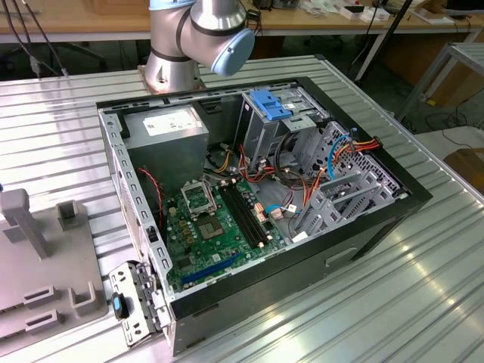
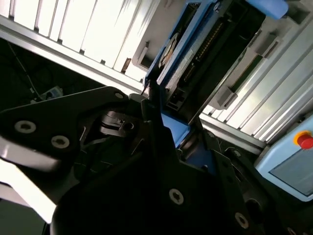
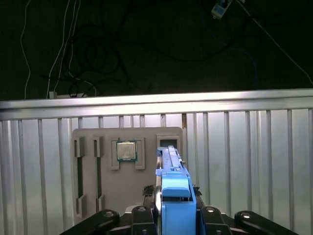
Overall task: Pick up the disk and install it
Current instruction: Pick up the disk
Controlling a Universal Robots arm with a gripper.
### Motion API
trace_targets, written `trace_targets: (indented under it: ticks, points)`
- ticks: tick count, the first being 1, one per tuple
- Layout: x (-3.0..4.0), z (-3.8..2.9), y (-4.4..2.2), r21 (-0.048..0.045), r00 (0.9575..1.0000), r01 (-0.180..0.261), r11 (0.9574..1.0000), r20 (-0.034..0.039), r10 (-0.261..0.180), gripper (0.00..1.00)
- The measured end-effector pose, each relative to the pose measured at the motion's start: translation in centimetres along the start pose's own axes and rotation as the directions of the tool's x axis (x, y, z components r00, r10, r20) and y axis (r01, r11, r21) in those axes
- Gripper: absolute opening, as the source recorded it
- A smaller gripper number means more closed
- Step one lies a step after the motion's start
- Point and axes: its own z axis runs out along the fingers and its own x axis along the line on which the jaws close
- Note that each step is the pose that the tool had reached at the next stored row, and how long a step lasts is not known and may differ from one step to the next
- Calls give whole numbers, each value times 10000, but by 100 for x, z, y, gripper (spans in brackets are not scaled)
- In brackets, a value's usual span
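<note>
The disk (image 3: 173,196) stands edge-on in the gripper (image 3: 173,218), whose fingers are closed against its two flat faces near one end. The rest of the drive reaches out past them, over the slatted metal table (image 3: 244,161).

The hold looks short for so long a body. I judge that a knock or a fast swing could pivot the drive in the jaws or let it slide out. If it goes to its bay even a little skewed, the rails would likely bind at the mouth.

Beyond the drive lies the grey fixture tray (image 3: 105,186) with a processor chip (image 3: 126,151) seated in it. A low pass could clip either.

In the exterior view, the open computer case (image 1: 378,219) holds a grey drive cage (image 1: 344,193) with loose wires (image 1: 302,181) bunched beside it. Those could snag a rail.

The drive is a thin flat slab framed by bright blue plastic rails. In the second wrist view its body (image 2: 195,54) is dark, with a dotted strip along one side.
</note>
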Motion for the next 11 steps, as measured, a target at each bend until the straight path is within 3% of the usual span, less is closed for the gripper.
trace_targets:
  ticks: [8, 11]
  points:
    - [13, -499, -9, 4, 10000, 1, 10000, -95, -1, 37]
    - [21, -797, -15, 7, 9999, 2, 10000, -147, -2, 37]
